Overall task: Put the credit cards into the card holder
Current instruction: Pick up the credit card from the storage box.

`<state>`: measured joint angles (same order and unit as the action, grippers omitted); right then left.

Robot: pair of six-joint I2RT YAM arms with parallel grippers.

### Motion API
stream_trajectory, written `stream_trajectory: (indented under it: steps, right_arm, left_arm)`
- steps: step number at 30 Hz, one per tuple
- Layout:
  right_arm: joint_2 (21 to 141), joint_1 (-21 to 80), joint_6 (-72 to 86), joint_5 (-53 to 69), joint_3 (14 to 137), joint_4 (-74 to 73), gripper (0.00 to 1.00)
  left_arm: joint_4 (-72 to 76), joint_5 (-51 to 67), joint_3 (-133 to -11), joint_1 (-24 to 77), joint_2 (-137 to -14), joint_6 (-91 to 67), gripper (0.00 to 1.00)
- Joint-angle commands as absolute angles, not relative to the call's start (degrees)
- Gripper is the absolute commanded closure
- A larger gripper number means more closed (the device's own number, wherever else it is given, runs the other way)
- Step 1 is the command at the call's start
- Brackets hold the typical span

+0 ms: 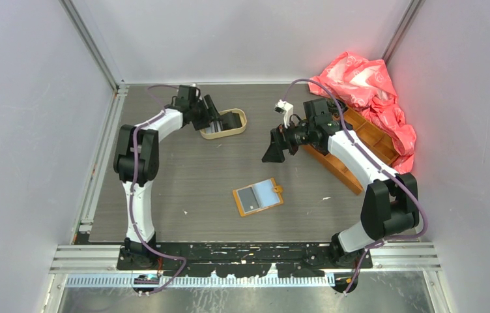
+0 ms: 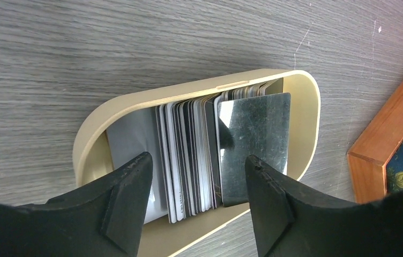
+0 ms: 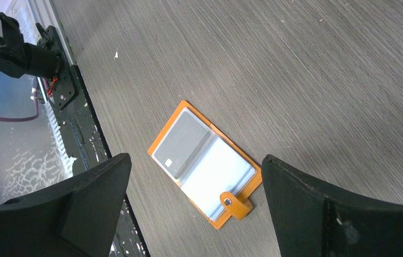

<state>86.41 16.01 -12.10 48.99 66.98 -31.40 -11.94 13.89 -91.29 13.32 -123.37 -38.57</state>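
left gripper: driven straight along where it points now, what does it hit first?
Probably the upright row of thin cards in the oval tan tray; the open left gripper frames them in its wrist view. Depth unclear.

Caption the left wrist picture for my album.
Open left claw above credit cards stacked on edge in an oval tan tray.

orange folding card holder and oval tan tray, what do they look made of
Orange folding card holder: likely matte leather or faux leather, with snap tab; pockets look clear plastic. Oval tan tray: probably smooth moulded plastic, even cream colour, rounded rim.
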Motion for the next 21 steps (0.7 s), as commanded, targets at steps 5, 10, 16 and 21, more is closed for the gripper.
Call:
stream_trajectory:
  steps: [5,10,16,21]
  right_arm:
    - [86.0,15.8,-12.8,51.6,69.2,-30.4,0.04]
    - [85.6,15.8,-12.7,51.8,69.1,-30.4,0.04]
    - [85.7,15.8,-12.7,52.0,69.0,-30.3,0.04]
    - [85.6,15.8,-12.7,52.1,69.0,-30.3,0.04]
  left_arm:
    - [-12.4,12.7,-94.4,14.0,-125.2,-39.7,0.34]
    - [-10.6,15.8,-94.0,14.1,-124.4,-41.9,0.37]
    - [-4.8,20.1,-90.9,14.0,-121.3,-46.6,0.43]
    - [-0.3,23.2,-89.7,14.0,-120.7,-50.4,0.48]
